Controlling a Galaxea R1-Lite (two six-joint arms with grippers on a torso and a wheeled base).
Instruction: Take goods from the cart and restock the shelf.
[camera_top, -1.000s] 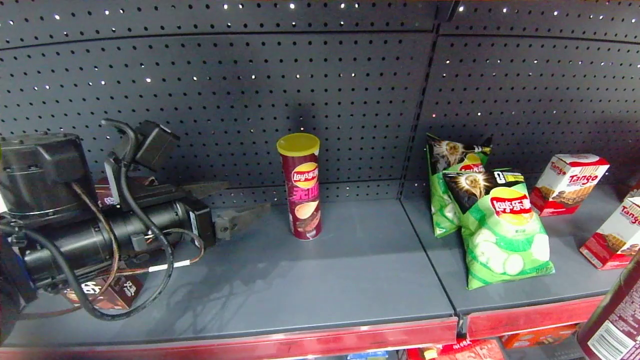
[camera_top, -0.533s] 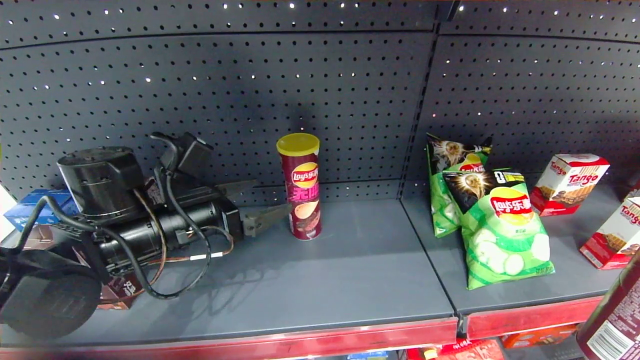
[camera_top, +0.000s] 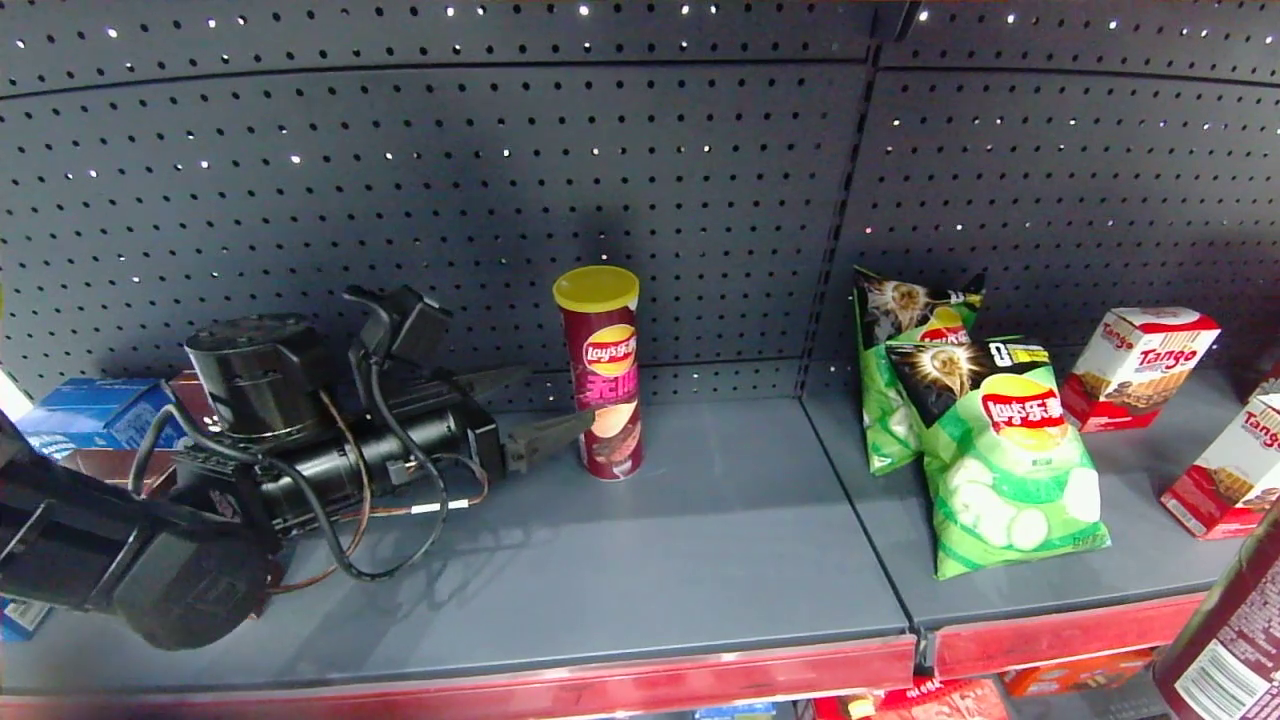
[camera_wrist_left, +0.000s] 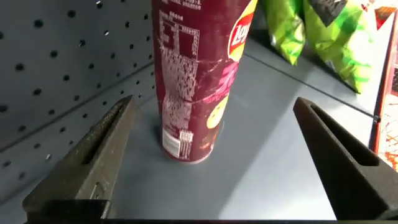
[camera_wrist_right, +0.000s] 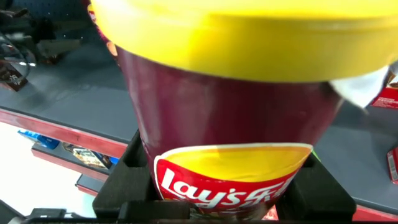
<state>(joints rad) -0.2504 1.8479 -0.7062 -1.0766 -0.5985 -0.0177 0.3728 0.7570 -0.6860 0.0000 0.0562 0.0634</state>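
A dark red chips can (camera_top: 607, 375) with a yellow lid stands upright on the grey shelf (camera_top: 700, 540) near the pegboard back wall. My left gripper (camera_top: 555, 400) lies low over the shelf just left of it and is open. In the left wrist view the can (camera_wrist_left: 196, 81) stands at the mouth of the open left gripper (camera_wrist_left: 214, 106), with a gap to each finger. My right gripper (camera_wrist_right: 227, 186) is shut on a second chips can (camera_wrist_right: 230, 112). That second can (camera_top: 1230, 640) shows at the lower right corner, in front of the shelf.
Two green chip bags (camera_top: 1000, 460) lean on the right shelf section, with red-and-white wafer boxes (camera_top: 1140, 365) beyond them. A blue box (camera_top: 90, 415) and brown boxes sit at the far left behind the left arm. A red lip (camera_top: 600, 680) runs along the shelf front.
My left arm has moved right along the shelf, bringing its open fingers up to the standing can. The can and the other goods have not moved.
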